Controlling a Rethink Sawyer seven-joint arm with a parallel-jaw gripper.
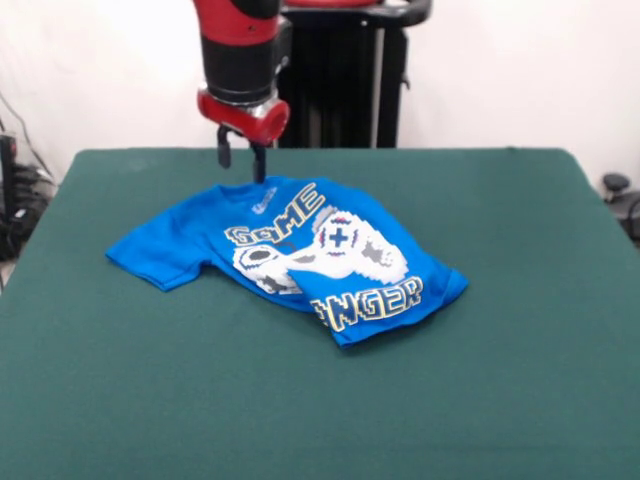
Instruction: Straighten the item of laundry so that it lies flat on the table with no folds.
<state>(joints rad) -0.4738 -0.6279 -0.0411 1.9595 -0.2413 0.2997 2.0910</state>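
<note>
Hanging straight down from above, the red and black arm [243, 60] holds its gripper [241, 158] just over the shirt's [290, 255] far edge, two dark fingers fully parted and gripping nothing. That soft blue shirt lies rumpled on the felt-like green table [500, 380], its lettering broken by folds.

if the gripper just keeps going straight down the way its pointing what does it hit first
Most likely the far edge of the blue T-shirt. The gripper points down just above it, though depth is unclear and it might land on the green table just behind.
</note>
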